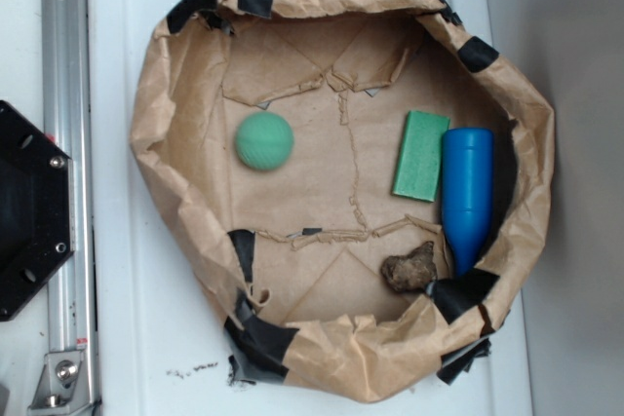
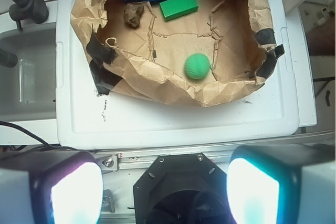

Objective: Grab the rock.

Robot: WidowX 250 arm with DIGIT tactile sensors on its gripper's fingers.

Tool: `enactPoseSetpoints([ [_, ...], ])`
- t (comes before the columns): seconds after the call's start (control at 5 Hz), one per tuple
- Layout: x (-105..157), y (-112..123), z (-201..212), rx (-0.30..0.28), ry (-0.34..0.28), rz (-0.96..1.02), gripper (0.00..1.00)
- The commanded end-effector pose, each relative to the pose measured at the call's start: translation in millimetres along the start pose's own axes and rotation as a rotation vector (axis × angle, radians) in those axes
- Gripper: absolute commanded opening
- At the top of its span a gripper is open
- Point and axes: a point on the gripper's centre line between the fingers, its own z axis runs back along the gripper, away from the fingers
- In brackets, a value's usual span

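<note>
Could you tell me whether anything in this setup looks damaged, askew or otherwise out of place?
The paper bin is crumpled, patched with black tape, and its floor shows torn seams. The blue bottle lies on its side against the wall, beside the green block. The rock and green ball look fine.

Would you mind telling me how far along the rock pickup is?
Nothing looks done yet: the rock lies untouched in the paper basin, beside the blue bottle. The gripper hangs far back, jaws wide apart and empty. Approach, descent and grasp all remain.
</note>
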Motion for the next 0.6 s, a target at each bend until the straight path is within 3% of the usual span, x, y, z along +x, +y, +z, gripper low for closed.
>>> enactPoseSetpoints([
  [0.0, 0.0, 0.0, 0.0, 0.000, 0.000, 0.000, 1.00],
  [0.2, 27.1, 12.8, -35.9, 0.223, 0.096, 0.098, 1.00],
  [0.4, 57.3, 14.0, -75.2, 0.145, 0.060, 0.189, 1.00],
])
